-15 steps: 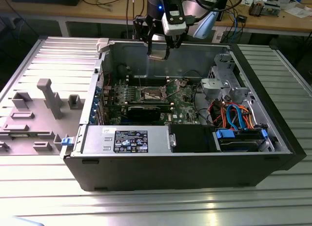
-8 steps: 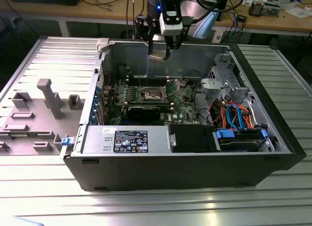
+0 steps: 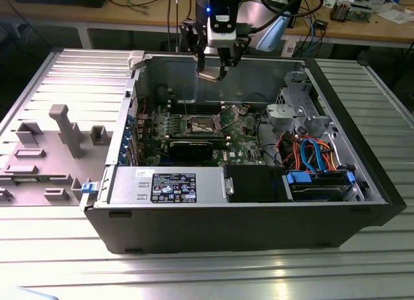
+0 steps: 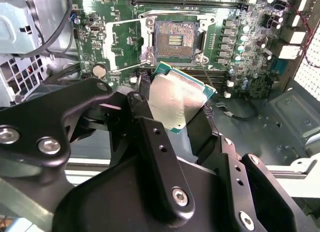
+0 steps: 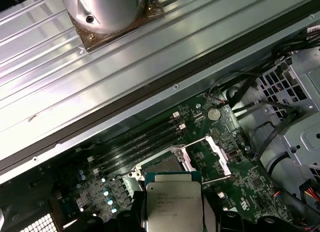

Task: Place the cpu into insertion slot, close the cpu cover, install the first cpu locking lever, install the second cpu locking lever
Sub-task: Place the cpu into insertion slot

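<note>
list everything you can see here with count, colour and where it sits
computer case: one, black, open, on the table
table: one, ribbed silver, under the case
circuit board: one, green, inside the case
socket: one, dark centre with silver rim, on the board, empty
cover: one, silver, swung open beside the socket
memory slots: several, dark, beside the socket
coin battery: one, silver, on the board
power supply: one, silver, inside the case
cables: several, orange and blue, exterior view's right
blocks: several, grey, exterior view's left of the case
chip: one, silver top, above the board
pincer: one, black, shut on the chip
</note>
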Action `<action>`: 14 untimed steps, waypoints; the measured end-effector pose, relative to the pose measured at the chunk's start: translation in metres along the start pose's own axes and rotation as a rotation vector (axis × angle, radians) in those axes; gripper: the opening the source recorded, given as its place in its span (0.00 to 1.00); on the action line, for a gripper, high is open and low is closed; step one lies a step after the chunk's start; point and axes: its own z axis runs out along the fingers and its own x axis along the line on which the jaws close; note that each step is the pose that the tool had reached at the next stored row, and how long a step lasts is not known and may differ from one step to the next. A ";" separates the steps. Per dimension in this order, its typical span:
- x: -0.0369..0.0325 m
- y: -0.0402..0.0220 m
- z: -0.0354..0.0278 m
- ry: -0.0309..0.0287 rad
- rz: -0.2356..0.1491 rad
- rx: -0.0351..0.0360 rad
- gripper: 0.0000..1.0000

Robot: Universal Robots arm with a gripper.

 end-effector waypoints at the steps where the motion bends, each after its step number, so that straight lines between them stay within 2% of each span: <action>1: 0.0000 0.0000 0.0000 -0.0002 0.001 0.0000 0.54; 5: 0.0000 0.0000 0.0000 -0.0005 0.004 0.0000 0.54; 7: 0.0000 0.0000 0.0001 -0.0019 0.021 -0.0004 0.54; 10: 0.0000 -0.0001 0.0006 -0.0087 0.097 -0.0022 0.54; 11: 0.0000 -0.0001 0.0008 -0.0125 0.140 -0.0032 0.54; 13: 0.0000 -0.0001 0.0009 -0.0159 0.179 -0.0041 0.54; 14: 0.0000 -0.0001 0.0009 -0.0164 0.185 -0.0041 0.54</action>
